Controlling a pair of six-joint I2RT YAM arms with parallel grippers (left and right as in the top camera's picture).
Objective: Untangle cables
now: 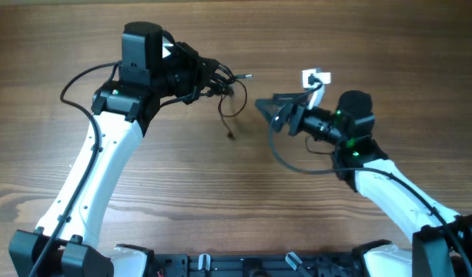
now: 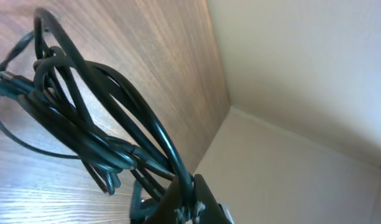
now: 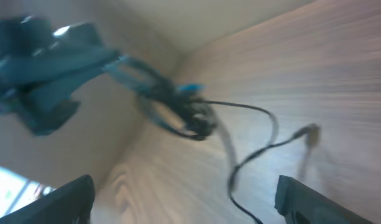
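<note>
Left end effector (image 1: 213,75) was clamped on the cable bundle (image 2: 91,146), held above the bench (image 1: 182,192), apparently so loose strands hung free. Right end effector (image 1: 266,113) stood wide and empty, facing it.

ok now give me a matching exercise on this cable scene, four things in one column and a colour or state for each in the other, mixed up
Things:
1. left fingers
2. right fingers
3. cable bundle
4. table

Colours or states:
a. brown wood grain
b. open, nothing between them
c. shut on the cable bundle
d. black, looped and tangled

Pairs: 1-c, 2-b, 3-d, 4-a
</note>
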